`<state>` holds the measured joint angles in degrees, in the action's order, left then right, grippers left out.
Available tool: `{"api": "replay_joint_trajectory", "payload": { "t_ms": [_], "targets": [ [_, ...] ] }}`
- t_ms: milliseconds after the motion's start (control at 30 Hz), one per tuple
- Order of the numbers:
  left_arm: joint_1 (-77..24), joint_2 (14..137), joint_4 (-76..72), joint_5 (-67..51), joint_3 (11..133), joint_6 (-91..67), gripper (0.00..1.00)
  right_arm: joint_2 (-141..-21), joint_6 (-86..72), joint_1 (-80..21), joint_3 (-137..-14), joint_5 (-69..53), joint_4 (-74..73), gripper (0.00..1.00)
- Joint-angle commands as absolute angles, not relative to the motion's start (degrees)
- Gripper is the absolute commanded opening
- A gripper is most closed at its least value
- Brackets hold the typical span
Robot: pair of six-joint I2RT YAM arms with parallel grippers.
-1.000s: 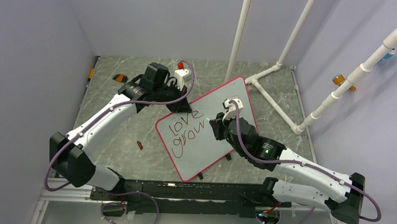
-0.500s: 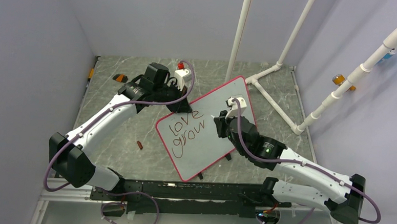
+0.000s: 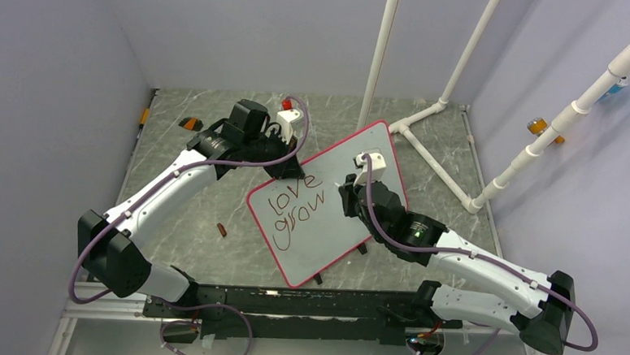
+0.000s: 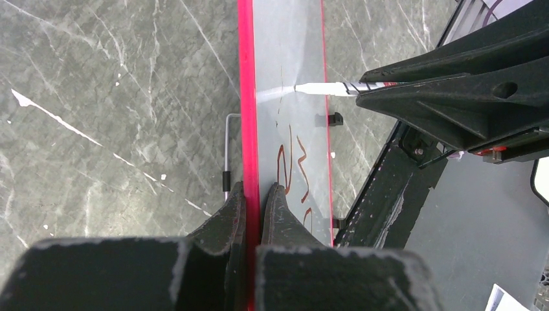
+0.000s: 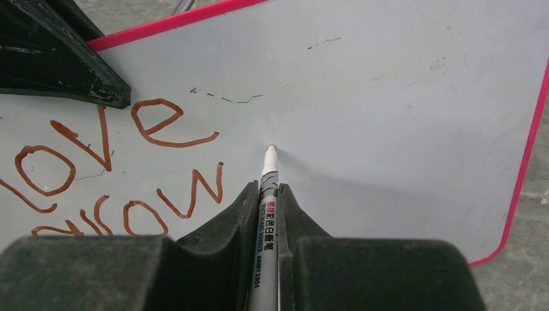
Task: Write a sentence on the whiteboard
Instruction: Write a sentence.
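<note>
Since "grow" lacks its s, I plan light pressure and small stroke just right of w. Right gripper (image 5: 267,189) clamped on marker (image 5: 266,223). Left gripper (image 4: 254,194) pinching edge of whiteboard (image 5: 401,116), which stands tilted on table (image 3: 179,219) between arms. Sentence (image 5: 129,175) reads "love grow". Versus second ago: right wrist nudged toward far corner, no new ink.

flat white rectangular whiteboard (image 3: 318,241), thin pink-red frame; dark red cursive marker writing (image 3: 294,202) (rust-tinged up close); slim white marker pen (image 5: 268,183), black print; grey-green marble-patterned tabletop (image 4: 97,97), white veins.
</note>
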<state>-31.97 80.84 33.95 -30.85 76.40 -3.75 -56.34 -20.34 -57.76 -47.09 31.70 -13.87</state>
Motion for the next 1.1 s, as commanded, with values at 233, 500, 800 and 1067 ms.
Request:
{"api": "replay_joint_trajectory", "payload": {
  "t_ms": [233, 500, 800, 1067],
  "targets": [
    [-32.3, 79.8, 31.9, -20.7, 76.3, 5.7, 0.0, -57.1, -19.5, -57.6, -47.2, 24.5, -9.8, 0.0],
    [-32.3, 79.6, 31.8, -20.6, 76.2, 5.8, 0.0, -56.3, -20.8, -57.6, -45.2, 23.8, -10.6, 0.0],
    [-32.3, 79.5, 31.8, -20.7, 76.2, 5.7, 0.0, -54.2, -22.6, -57.6, -43.0, 25.5, -12.6, 0.0],
    [-32.3, 79.4, 31.7, -20.7, 76.1, 5.6, 0.0, -52.9, -23.4, -57.6, -42.6, 28.6, -14.9, 0.0]
  ]
}}
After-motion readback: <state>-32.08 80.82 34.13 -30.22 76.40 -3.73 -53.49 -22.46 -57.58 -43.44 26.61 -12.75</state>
